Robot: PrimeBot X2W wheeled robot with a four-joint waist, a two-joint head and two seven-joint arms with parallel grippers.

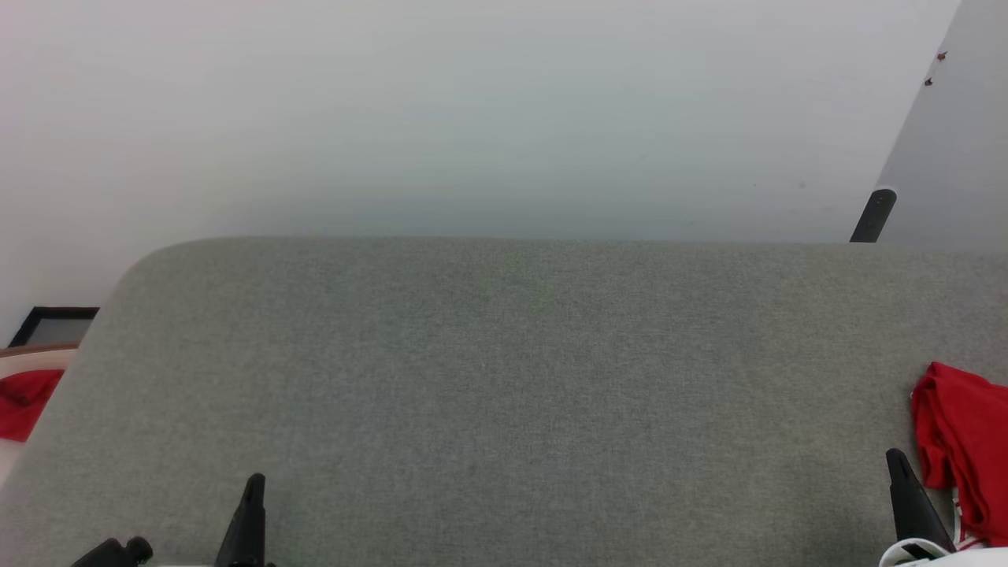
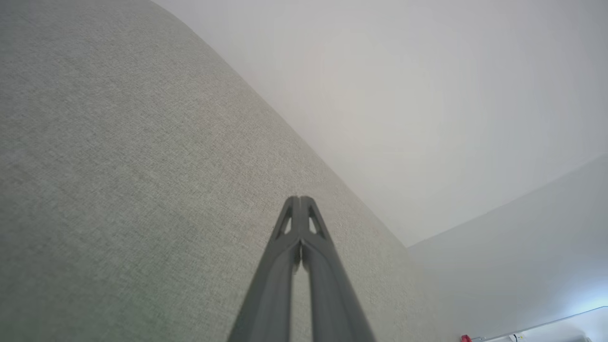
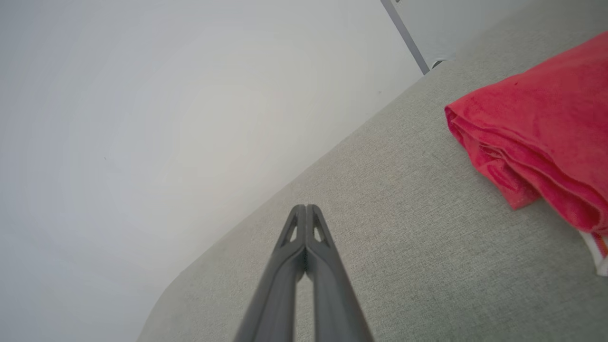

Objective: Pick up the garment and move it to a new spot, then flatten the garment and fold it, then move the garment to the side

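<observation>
Left gripper (image 2: 299,199): both dark fingers pressed together along their length, tips meeting, nothing between them. It is above a grey fabric surface (image 2: 118,166), which is bare around the fingers. Beyond the surface's far edge lies a pale plain background (image 2: 403,95). A small red item (image 2: 465,338), too small to identify, sits at the frame's lower edge.

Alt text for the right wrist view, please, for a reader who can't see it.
A red garment lies in folded layers on a grey fabric surface at the right of the view, white trim at its lower edge. The right gripper, shut and empty, points beside it toward a pale wall.
</observation>
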